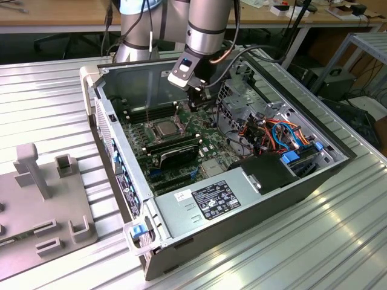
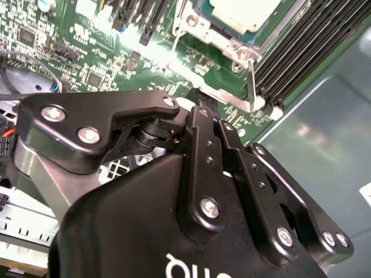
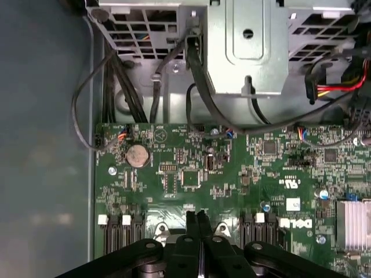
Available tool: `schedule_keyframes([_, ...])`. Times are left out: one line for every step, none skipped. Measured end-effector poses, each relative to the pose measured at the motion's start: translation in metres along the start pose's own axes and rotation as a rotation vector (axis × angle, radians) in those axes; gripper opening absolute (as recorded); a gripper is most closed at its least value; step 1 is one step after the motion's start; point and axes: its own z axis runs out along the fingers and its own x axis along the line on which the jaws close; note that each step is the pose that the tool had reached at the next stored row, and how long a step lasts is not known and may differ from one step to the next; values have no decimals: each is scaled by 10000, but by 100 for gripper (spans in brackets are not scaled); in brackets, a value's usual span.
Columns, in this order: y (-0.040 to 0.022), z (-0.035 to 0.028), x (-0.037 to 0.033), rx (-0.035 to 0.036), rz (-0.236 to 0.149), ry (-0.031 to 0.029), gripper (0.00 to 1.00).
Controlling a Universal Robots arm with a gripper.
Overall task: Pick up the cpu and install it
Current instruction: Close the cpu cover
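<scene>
One pale grey plastic fixture (image 1: 45,199) at the exterior view's left, resting on the ribbed metal tabletop (image 1: 36,96), well apart from the open grey computer case (image 1: 109,130). Inside the case, on the green motherboard (image 1: 204,147): the small square cpu with dull silver top (image 1: 166,128), lying flat in its socket, metal frame around it. Just right of it, the black two-fingered pincer (image 1: 196,103), low over the board, apart from the cpu. Plain in the first wrist view, hidden in the exterior one: fingertips (image 3: 191,223) pressed together, gripping nothing, a round silver coin battery (image 3: 138,154) beyond them. In the second wrist view, the cpu close ahead of the pincer. Furthest right, a silver drive cage with orange and blue cables (image 1: 272,130), crowding that side; open room above the board toward the case wall on the exterior view's left.
</scene>
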Motion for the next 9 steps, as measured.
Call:
schedule_keyframes([-37, -2, 1, -19, 8, 8, 11])
schedule_keyframes([-60, -4, 1, -30, 9, 11, 11])
schedule_keyframes([-82, -5, 1, -41, 11, 14, 11])
schedule_keyframes([-123, -8, 1, -61, 15, 18, 11])
schedule_keyframes([-161, -11, 1, -81, 16, 22, 11])
schedule_keyframes([-185, -12, 0, -94, 16, 25, 11])
schedule_keyframes([-209, -13, 1, -105, 18, 28, 11])
schedule_keyframes([-231, -15, 0, -116, 20, 30, 11])
schedule_keyframes([-257, -16, 1, -130, 19, 32, 11])
